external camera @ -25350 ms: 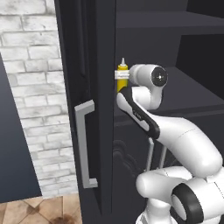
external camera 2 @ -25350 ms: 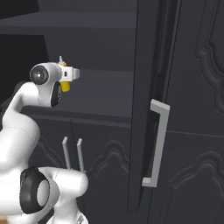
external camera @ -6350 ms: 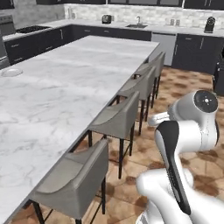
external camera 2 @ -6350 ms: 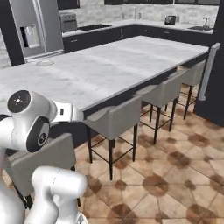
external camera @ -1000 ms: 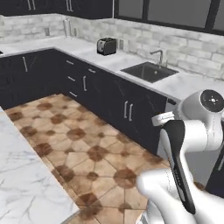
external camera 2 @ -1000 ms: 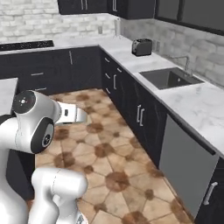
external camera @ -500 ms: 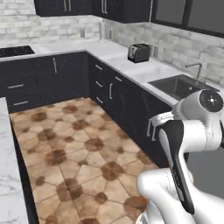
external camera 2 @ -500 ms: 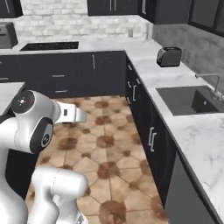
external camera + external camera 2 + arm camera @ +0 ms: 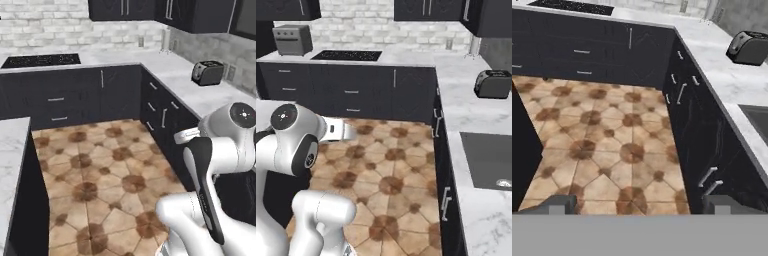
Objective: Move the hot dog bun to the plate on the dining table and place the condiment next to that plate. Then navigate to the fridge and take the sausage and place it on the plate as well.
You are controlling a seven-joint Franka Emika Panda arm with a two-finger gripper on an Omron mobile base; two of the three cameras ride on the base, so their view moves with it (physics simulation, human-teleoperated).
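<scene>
Fingers (image 9: 640, 205) spread wide w/ nothing between, over tiled floor (image 9: 607, 150); toaster (image 9: 749, 47) on counter

A marble-look counter (image 9: 466, 75) runs in an L over dark cabinets (image 9: 612, 50). On it sit a dark toaster (image 9: 493, 83), a black cooktop (image 9: 346, 55) set flush, and a sink basin (image 9: 488, 160). A grey boxy appliance (image 9: 292, 40), possibly a toaster oven, stands at the far end. Brown patterned floor tiles (image 9: 607, 145) lie bare.
</scene>
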